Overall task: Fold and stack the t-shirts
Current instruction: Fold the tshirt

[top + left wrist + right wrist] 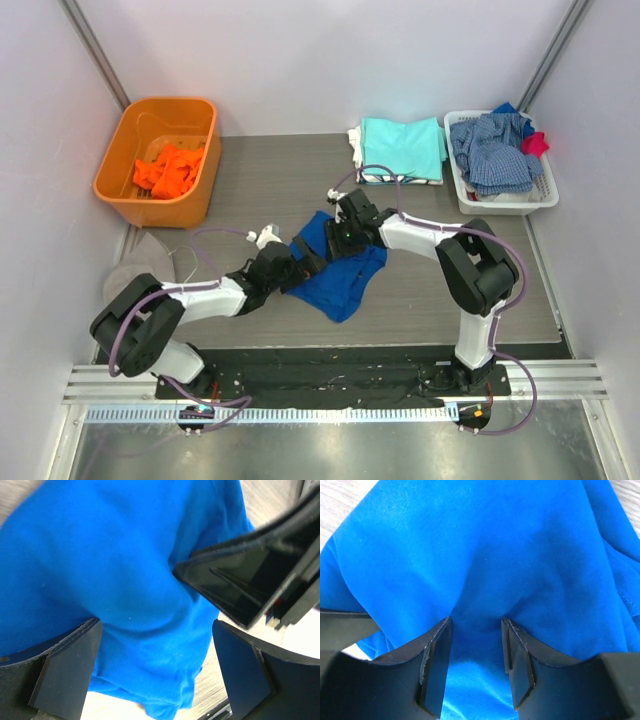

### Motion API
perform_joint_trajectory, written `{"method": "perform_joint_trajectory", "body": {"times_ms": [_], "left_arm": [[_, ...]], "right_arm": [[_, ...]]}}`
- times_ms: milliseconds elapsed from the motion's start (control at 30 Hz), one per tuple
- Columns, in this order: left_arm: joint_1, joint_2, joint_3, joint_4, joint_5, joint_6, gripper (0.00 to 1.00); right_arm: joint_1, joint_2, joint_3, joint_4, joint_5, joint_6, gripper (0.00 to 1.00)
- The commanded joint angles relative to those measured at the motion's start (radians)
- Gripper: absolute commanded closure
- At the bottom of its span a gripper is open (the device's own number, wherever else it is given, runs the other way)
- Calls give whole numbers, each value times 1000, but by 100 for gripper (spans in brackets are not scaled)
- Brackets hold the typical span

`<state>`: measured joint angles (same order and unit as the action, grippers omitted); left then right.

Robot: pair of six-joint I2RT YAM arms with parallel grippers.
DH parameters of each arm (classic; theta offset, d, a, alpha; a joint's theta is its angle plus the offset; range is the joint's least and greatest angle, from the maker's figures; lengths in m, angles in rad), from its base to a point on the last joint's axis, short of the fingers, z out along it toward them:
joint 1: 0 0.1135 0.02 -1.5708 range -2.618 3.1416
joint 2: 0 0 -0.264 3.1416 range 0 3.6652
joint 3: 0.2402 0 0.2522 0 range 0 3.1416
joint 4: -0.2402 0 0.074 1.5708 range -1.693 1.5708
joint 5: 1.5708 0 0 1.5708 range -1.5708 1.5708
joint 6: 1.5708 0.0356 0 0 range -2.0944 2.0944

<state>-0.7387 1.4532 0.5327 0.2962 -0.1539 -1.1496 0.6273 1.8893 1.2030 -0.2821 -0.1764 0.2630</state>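
A royal blue t-shirt (345, 285) lies crumpled in the middle of the table. My left gripper (300, 262) is at its left edge and stands wide open, with the shirt's hem (150, 670) lying between the fingers and neither pad pressing it. My right gripper (345, 237) comes down on the shirt's far part. Its jaws are part way open, tips pushed into the blue cloth (480, 555), which creases toward the gap (476, 625). In the left wrist view the right gripper's black body (240, 585) is close by. A folded aqua t-shirt (402, 148) lies at the back, and orange t-shirts (170, 170) lie in a bin.
The orange bin (112, 180) stands at the back left. A white basket (500, 205) at the back right holds a blue-and-white checked garment (495, 150) and a small red cloth (536, 143). Grey walls close in both sides.
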Motion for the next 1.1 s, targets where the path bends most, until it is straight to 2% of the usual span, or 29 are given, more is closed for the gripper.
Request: {"method": "perform_joint_trajectory", "body": {"times_ms": [0, 200, 300, 500, 700, 833, 1067], "left_arm": [[102, 27, -5, -19, -1, 11, 0], [244, 45, 41, -60, 43, 94, 0], [281, 71, 81, -66, 66, 117, 0], [297, 147, 165, -85, 91, 155, 0], [302, 184, 231, -104, 122, 189, 0], [303, 127, 243, -149, 134, 200, 0], [302, -104, 233, -301, 113, 241, 0]], "right_arm": [[2, -64, -71, -19, 106, 109, 48], [46, -125, -207, 3, 158, 277, 47], [104, -139, -230, 8, 172, 315, 47], [169, -196, -215, -3, 209, 370, 46], [167, -412, -159, -77, 273, 354, 43], [117, -516, -125, -147, 376, 299, 37], [-63, -546, -212, -152, 319, 190, 33]]}}
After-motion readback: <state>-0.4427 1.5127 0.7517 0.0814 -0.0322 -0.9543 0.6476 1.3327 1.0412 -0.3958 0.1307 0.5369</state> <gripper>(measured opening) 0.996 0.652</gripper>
